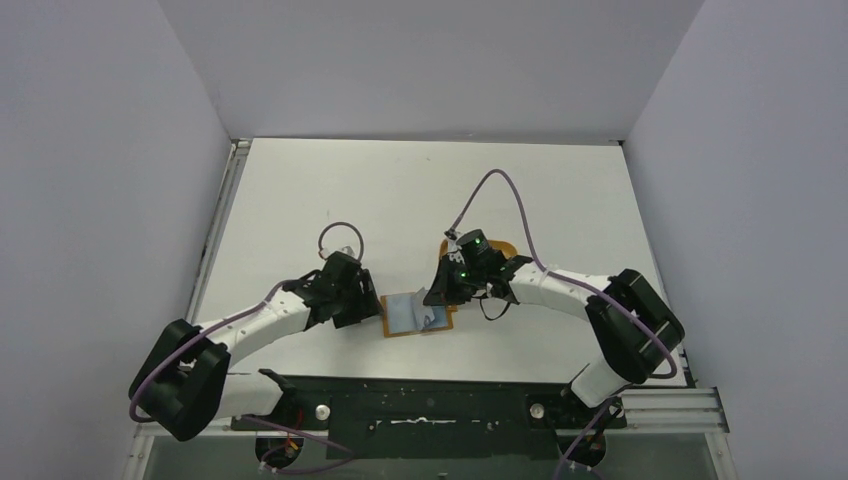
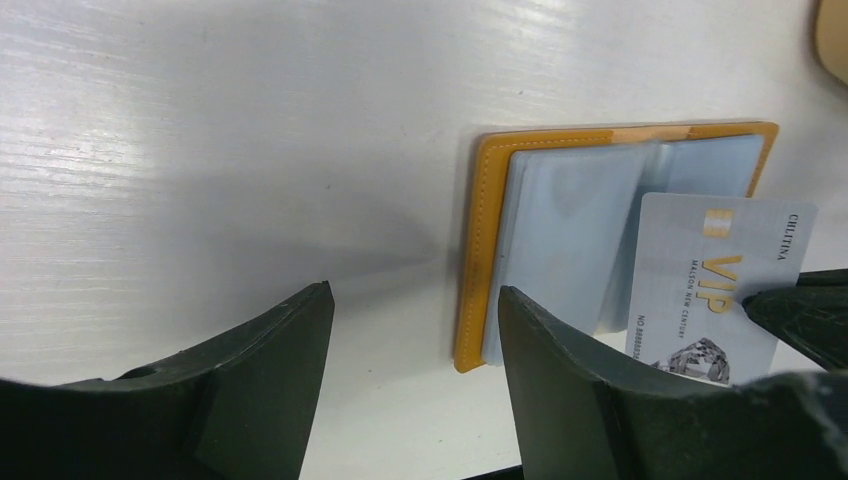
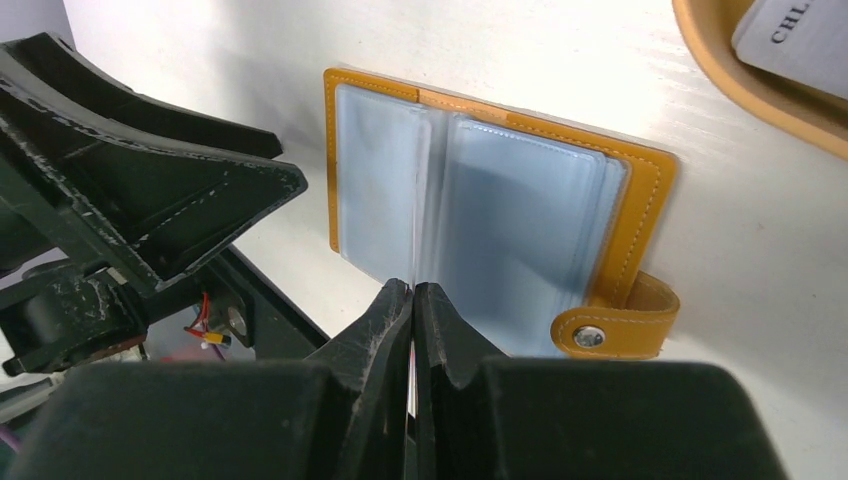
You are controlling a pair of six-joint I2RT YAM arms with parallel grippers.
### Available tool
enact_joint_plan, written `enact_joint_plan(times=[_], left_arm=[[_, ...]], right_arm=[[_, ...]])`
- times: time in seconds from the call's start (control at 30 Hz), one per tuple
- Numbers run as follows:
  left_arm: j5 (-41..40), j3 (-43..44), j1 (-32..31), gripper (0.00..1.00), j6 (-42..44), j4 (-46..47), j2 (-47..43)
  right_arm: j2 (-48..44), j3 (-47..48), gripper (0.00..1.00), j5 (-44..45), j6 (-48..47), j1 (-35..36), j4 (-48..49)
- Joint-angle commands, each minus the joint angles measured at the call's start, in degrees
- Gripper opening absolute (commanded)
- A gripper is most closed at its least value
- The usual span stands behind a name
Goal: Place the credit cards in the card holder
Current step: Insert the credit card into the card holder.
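A silvery card (image 2: 715, 290), pinched by right end effector (image 3: 412, 292), overlaps open card holder (image 3: 645, 185).

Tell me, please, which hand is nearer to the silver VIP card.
Right. The right hand is shut on the silver VIP card, holding it over the open card holder. The left hand is open beside the holder's opposite edge, clear of the card.

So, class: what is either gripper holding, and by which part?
The right gripper pinches the silver VIP card by one edge; the left gripper is open, holding nothing.
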Motion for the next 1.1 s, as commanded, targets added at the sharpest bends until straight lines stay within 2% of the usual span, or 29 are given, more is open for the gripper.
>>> enact_joint_plan(times=[0.0,0.37,1.07], left_arm=[[0.29,0.64,0.51,0.58,-0.45,-0.03,1.94],[0.8,0.58,0.59,0.56,-0.45,1.01,3.82],[4.37,0.71,0.51,0.52,-0.26,2.23,7.38]], right_arm=[[1.02,-0.25,0.0,-2.29,1.66,0.23,5.79],[2.21,-1.16,0.0,-2.07,2.26,0.14,5.78],[6.72,-3.86,0.0,-1.39,5.11,-0.39,15.06]])
